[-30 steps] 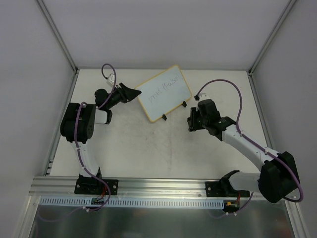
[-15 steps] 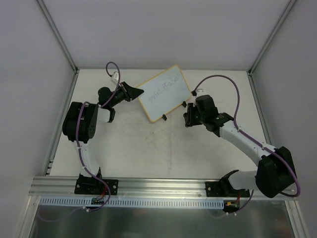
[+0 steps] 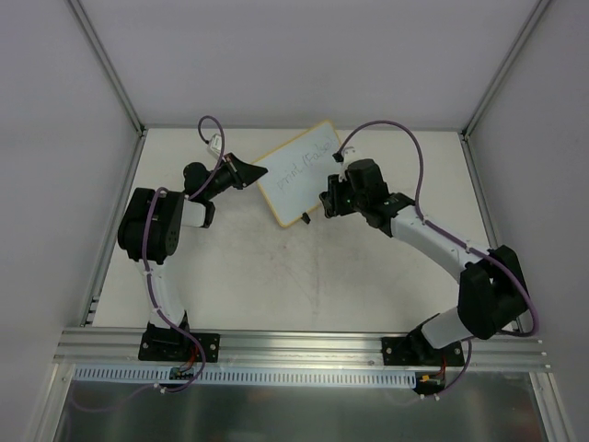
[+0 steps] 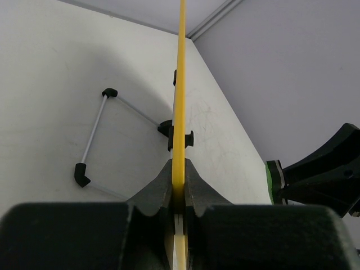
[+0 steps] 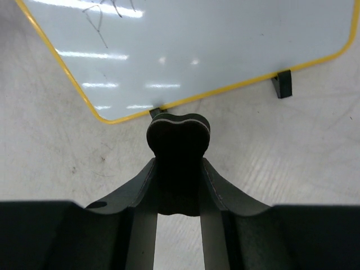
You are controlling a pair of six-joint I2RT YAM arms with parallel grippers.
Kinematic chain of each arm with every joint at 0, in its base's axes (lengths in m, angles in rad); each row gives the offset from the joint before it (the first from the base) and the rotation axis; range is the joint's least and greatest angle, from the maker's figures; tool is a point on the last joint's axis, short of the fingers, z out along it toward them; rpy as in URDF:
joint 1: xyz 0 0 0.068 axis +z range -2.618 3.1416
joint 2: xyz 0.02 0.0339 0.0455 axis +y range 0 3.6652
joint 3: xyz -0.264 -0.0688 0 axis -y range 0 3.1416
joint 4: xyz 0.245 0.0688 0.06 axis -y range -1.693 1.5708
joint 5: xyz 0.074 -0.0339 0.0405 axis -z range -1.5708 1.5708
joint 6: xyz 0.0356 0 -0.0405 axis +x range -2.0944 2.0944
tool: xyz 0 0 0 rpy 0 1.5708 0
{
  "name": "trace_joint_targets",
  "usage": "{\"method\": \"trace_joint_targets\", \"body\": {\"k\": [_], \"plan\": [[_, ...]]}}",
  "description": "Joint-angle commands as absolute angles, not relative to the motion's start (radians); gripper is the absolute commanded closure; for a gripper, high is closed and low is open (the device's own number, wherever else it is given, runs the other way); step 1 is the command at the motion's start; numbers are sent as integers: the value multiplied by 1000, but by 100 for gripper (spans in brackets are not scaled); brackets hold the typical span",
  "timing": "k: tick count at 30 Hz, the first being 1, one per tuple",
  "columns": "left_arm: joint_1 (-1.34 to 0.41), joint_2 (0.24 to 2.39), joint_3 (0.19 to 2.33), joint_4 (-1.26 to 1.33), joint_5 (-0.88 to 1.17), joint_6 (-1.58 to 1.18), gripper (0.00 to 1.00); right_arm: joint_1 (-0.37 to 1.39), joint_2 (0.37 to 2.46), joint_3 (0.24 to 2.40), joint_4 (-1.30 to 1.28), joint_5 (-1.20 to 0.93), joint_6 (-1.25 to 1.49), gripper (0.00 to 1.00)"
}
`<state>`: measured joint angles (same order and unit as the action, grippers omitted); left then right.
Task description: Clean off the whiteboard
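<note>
When we looked down from above, the whiteboard stood tilted on the table in the upper middle of the frame, with faint dark handwriting on its face. At its left edge, the left gripper was pressed together on the yellow frame. Toward the board's lower right, the right gripper pinched a black eraser close to the yellow rim. We could not tell whether it touched.

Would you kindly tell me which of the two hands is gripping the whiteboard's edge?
The left hand: it is shut on the yellow frame of the whiteboard. The right hand instead holds a black block near the board's lower edge.
</note>
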<state>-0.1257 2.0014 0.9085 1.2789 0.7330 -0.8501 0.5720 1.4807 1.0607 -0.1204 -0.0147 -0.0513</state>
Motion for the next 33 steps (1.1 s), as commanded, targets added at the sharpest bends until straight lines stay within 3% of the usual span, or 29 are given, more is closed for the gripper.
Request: {"method": "trace_joint_targets", "body": {"k": [1, 14, 33], "plan": [[-138, 2016, 930, 1469, 762, -827, 100, 597, 1491, 1082, 50, -64, -100, 100], [-138, 2042, 957, 1471, 778, -842, 100, 626, 1689, 1141, 241, -296, -216, 100], [-137, 2034, 948, 1442, 796, -827, 100, 709, 1896, 1308, 362, -141, -314, 100]]}}
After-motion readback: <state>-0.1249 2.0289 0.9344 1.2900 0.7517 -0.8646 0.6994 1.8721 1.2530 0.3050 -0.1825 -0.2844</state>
